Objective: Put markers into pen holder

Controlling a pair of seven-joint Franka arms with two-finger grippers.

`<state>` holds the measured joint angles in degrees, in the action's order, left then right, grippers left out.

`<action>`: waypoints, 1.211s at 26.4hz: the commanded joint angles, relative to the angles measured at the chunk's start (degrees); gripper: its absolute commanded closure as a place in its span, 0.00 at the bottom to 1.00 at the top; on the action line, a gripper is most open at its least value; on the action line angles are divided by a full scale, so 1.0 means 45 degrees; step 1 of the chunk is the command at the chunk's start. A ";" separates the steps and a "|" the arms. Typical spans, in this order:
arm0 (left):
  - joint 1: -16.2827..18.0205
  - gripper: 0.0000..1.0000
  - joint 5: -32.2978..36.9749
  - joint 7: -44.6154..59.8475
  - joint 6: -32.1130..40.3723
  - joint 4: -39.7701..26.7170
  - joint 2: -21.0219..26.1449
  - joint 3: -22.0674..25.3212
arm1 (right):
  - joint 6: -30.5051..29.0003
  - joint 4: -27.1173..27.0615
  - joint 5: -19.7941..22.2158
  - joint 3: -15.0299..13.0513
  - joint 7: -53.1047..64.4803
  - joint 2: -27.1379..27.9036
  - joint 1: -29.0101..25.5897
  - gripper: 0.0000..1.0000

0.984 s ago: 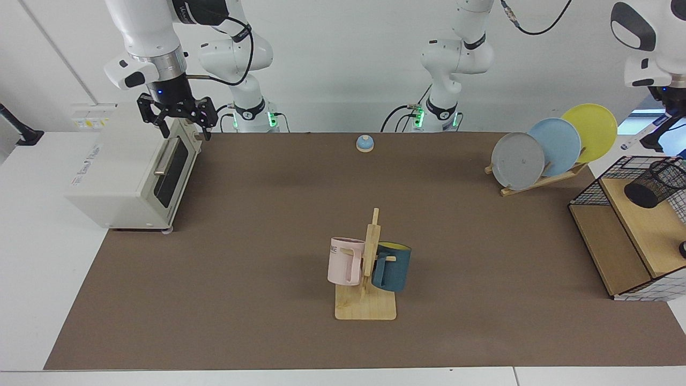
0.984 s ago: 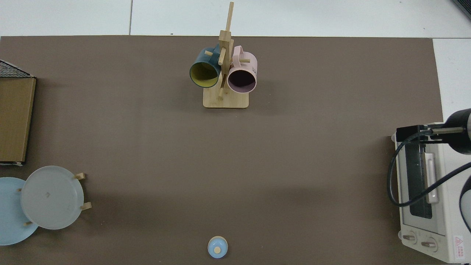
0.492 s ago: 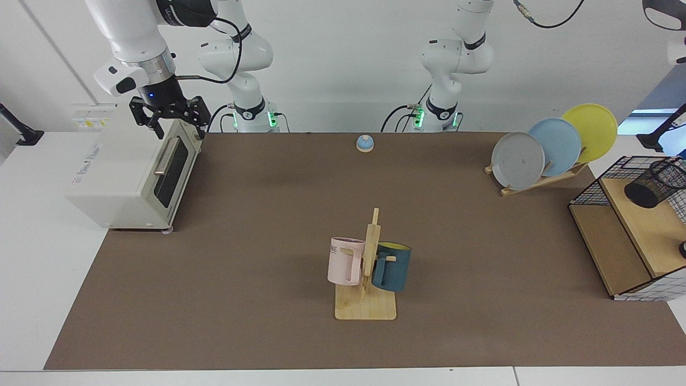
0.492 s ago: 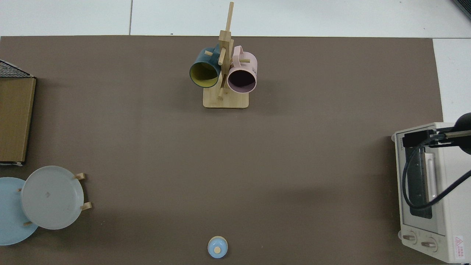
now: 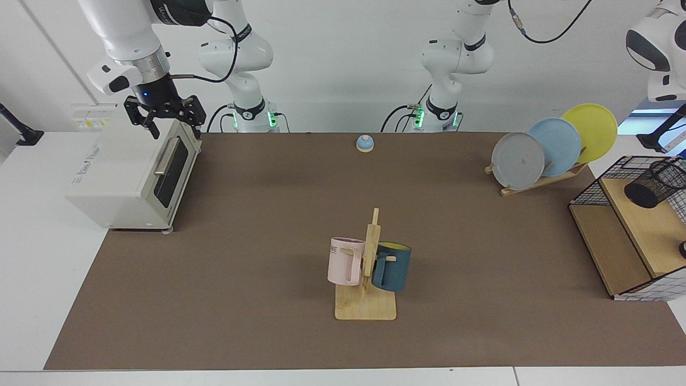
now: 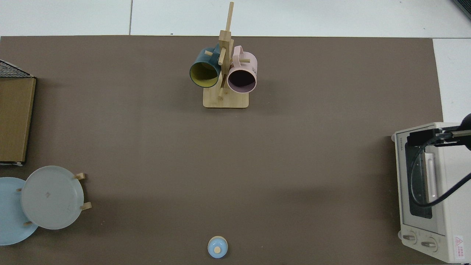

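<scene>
Black wire-mesh cylindrical pen holder (image 5: 655, 184) lies tilted on the wooden shelf of the large black wire-grid basket (image 5: 592, 188) at the facing view's right edge, same spot as 1.0 s ago; no marker can be made out in either view. Right gripper (image 5: 164, 121) hangs over the top rear corner of the white toaster oven (image 5: 115, 177), fingers spread apart with nothing between them; it has shifted further out over the oven's top since 1.0 s ago. In the top view the same gripper (image 6: 423, 137) has slid outward toward the table edge, black cable looping over the oven door. Left arm's white link (image 5: 658, 48) shows at the upper right; it was nearly out of frame 0.5 s ago. Its gripper is out of view. Unchanged: wooden mug rack (image 5: 366, 279) with pink mug (image 5: 345, 260) and teal mug (image 5: 392, 266), small blue bell (image 5: 365, 142), wooden rack with grey, blue and yellow plates (image 5: 554, 147).
</scene>
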<state>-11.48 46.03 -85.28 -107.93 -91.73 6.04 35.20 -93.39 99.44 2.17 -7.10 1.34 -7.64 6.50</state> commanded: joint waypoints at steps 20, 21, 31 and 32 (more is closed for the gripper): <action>-0.0106 0.00 0.0339 0.1822 -0.1327 -0.1530 0.0045 0.0243 | 0.0206 -0.0203 -0.0423 0.0190 0.0444 0.0019 -0.0137 0.00; -0.0125 0.00 0.0280 0.1784 -0.1327 -0.1453 0.0064 0.0243 | 0.0206 -0.0203 -0.0423 0.0190 0.0444 0.0019 -0.0137 0.00; -0.0417 0.00 -0.3232 0.1842 0.0469 0.0130 -0.0150 -0.0185 | 0.0206 -0.0203 -0.0423 0.0190 0.0444 -0.0001 -0.0137 0.00; -0.0457 0.00 -0.3584 0.1861 0.0489 0.0150 -0.0170 -0.0302 | 0.0206 -0.0203 -0.0423 0.0190 0.0444 -0.0001 -0.0137 0.00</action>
<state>-11.81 35.23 -77.79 -108.82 -92.80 5.92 34.94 -93.39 99.17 1.28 -6.40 1.40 -7.64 6.55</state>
